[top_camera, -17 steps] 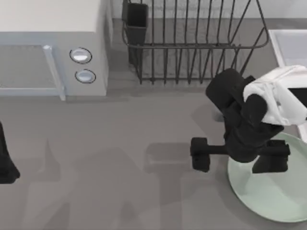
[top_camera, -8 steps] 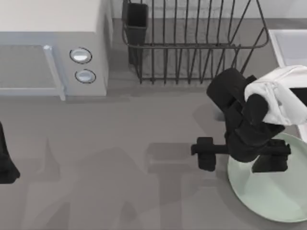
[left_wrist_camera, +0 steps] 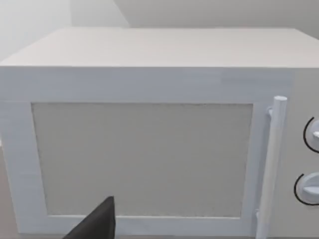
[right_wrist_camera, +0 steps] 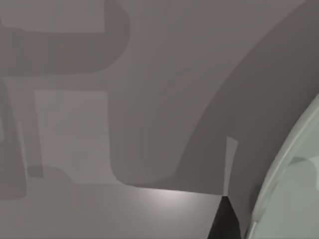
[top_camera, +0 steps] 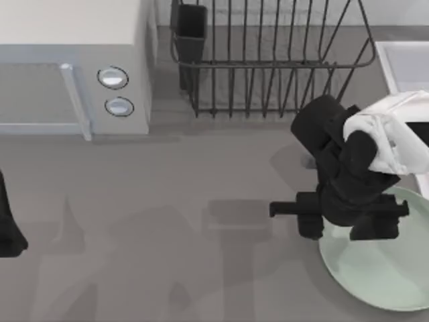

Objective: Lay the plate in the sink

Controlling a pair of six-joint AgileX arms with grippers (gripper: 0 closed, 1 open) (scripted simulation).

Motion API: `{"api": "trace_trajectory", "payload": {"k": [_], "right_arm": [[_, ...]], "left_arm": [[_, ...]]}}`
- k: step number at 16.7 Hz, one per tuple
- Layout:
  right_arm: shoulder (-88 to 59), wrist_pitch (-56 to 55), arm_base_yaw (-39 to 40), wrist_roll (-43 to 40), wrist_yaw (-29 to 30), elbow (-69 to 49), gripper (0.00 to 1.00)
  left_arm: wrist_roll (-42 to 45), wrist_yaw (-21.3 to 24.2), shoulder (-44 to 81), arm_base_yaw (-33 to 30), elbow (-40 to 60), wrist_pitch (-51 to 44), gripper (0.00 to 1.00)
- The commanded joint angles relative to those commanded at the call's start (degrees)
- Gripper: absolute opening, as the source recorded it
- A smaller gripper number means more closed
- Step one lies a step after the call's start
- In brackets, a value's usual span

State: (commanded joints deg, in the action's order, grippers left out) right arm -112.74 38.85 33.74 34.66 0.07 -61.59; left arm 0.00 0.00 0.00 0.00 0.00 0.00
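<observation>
Right end effector (top_camera: 348, 218) hovers over the plate's (top_camera: 382, 275) left rim, fingers spread apart. That plate lies on the tabletop (top_camera: 167, 221) at the right, near the sink (top_camera: 402, 64).

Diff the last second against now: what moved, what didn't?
The right tool closed in: its outer finger slid toward the top view's right, up to the left rim of the plate, while the other finger sits over the plate. No grasp is visible yet. The plate, the sink, the dish rack and the microwave stayed put. The left arm remains parked at the table's left edge.
</observation>
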Motion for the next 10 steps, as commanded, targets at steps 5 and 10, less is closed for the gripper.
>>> {"api": "trace_trajectory", "payload": {"k": [5, 10], "right_arm": [[0.0, 0.0, 0.0, 0.0, 0.0, 0.0, 0.0], [5.62, 0.37, -0.98, -0.52, 1.16, -0.72, 0.0]], "left_arm": [[0.0, 0.0, 0.0, 0.0, 0.0, 0.0, 1.0], [0.0, 0.0, 0.0, 0.0, 0.0, 0.0, 1.0]]}}
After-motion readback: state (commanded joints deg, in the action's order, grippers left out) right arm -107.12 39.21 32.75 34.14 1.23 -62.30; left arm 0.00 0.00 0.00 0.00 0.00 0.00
